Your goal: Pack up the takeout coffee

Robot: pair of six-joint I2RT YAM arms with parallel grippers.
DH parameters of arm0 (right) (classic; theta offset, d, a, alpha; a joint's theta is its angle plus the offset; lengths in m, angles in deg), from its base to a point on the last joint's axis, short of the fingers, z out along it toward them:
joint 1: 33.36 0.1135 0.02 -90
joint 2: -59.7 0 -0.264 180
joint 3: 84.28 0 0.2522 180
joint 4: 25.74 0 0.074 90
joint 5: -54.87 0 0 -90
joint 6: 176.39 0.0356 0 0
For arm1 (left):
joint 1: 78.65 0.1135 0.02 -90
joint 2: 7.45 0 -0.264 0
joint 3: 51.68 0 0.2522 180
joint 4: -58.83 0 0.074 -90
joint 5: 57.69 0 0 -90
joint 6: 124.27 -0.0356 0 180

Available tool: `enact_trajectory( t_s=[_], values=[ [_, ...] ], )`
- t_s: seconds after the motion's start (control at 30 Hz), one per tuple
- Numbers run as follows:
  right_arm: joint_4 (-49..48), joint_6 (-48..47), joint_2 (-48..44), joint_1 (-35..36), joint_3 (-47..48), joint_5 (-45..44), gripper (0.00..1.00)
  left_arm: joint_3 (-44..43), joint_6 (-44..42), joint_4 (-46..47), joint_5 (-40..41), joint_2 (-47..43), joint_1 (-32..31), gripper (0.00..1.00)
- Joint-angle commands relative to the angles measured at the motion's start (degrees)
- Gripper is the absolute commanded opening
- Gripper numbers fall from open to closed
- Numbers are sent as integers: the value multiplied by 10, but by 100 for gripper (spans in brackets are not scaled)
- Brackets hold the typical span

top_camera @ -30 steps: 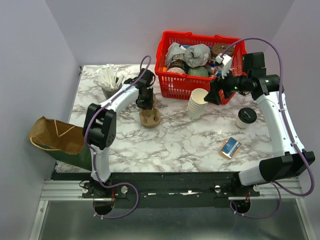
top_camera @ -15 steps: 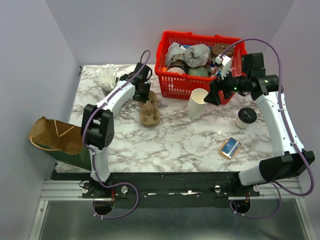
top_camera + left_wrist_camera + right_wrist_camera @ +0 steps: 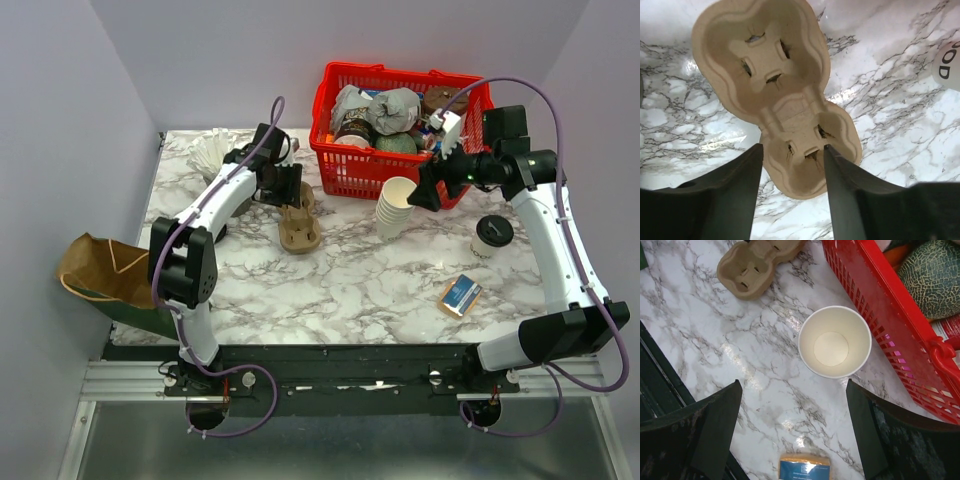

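The left gripper (image 3: 792,150) hangs low over the marble table (image 3: 350,280) with its jaws parted. The near pocket of the moulded pulp cup carrier (image 3: 775,75) shows between its fingers, and that pocket is wider than the gap. The carrier lies flat on the table; from the wrist view the fingers seem to sit just above it rather than clamped on it, though the angle makes actual contact hard to judge. Both carrier pockets are empty. The right gripper (image 3: 794,385) is spread wide and holds nothing, poised above a stack of white paper cups (image 3: 834,341) that stands upright just beside the front wall of the red basket (image 3: 865,315). In the overhead view a lidded coffee cup (image 3: 492,235) stands on the table to the right of the stack, well apart from the carrier, and a small blue and orange box (image 3: 460,295) lies nearer the front edge. A brown paper bag (image 3: 110,270) sits off the table's left front corner, its mouth open.
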Motion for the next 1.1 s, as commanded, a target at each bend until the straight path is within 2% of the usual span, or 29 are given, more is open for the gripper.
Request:
enact_trajectory(
  t_s=[0.0,0.13,0.27,0.47,0.73,0.87,1.07],
  values=[
    [-8,-17,-3,31,17,-8,92,16,-40,-5,-14,-47,5,64],
    [-15,-3,22,60,59,7,90,51,-58,-7,14,-73,7,65],
    [-1,-22,53,107,108,-6,89,121,-51,8,22,-93,9,65],
    [0,-3,65,127,88,9,89,163,-50,33,35,-88,16,65],
    [-1,-10,59,138,59,5,89,119,-58,50,25,-51,26,64],
    [-2,-10,66,145,62,6,89,81,-67,40,-13,-27,25,64],
    [-5,-11,75,147,74,-2,90,79,-65,32,-14,-10,24,66]
  ],
)
